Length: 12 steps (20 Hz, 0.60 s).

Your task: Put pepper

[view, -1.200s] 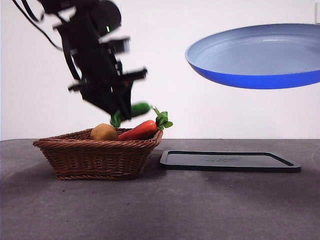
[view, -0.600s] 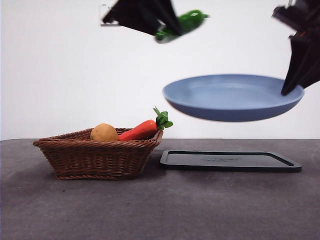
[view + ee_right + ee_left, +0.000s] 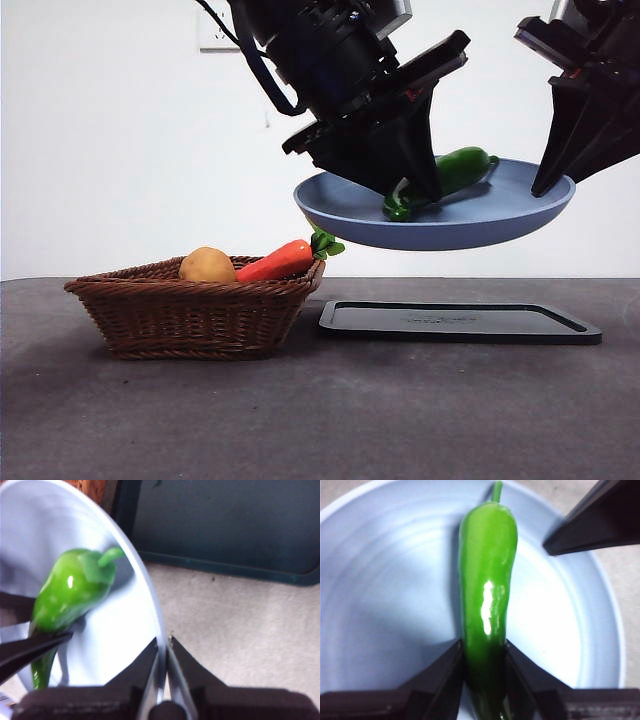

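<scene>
Above the table [image 3: 320, 420] — pepper [image 3: 452, 172] in held plate [image 3: 470, 222].

A staged lab or test setup, not a real kitchen: a bare white wall behind a plain dark grey surface [image 3: 320, 420], holding only a wicker basket [image 3: 190, 315] of toy-like vegetables and a flat black tray [image 3: 460, 322] beneath a black robot arm [image 3: 330, 60].

We observe the right tool [image 3: 164, 647] clamped on the rim of a pale blue plate [image 3: 135, 610]. A glossy green pepper [image 3: 67, 595] lies inside the plate, its stem toward the rim. Beyond, a dark tray [image 3: 225, 525] rests on the desk [image 3: 250, 630].
</scene>
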{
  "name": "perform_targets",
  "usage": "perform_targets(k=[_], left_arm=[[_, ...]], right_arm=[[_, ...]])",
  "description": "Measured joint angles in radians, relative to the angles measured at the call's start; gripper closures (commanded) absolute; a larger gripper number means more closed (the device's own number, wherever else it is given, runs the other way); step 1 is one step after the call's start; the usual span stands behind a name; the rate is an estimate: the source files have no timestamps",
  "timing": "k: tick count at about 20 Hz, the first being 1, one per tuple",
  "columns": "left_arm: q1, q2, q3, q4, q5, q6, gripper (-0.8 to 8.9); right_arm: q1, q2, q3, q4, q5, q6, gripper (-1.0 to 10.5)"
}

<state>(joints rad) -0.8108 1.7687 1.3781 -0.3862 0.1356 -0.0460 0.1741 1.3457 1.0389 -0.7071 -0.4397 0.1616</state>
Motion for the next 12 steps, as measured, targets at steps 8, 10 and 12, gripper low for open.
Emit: perform_targets(k=[8, 10, 12], left_arm=[[0.0, -0.005, 0.0, 0.014, -0.047, 0.0, 5.84], [0.0, -0.013, 0.0, 0.013, -0.047, -0.002, 5.77], [0.0, -0.044, 0.0, 0.012, -0.047, -0.005, 5.77]], right_arm=[[0.001, 0.0, 0.0, -0.032, -0.01, 0.008, 9.4], [0.001, 0.001, 0.0, -0.038, -0.01, 0.009, 9.4], [0.001, 0.0, 0.0, -0.04, -0.014, 0.016, 9.4]])
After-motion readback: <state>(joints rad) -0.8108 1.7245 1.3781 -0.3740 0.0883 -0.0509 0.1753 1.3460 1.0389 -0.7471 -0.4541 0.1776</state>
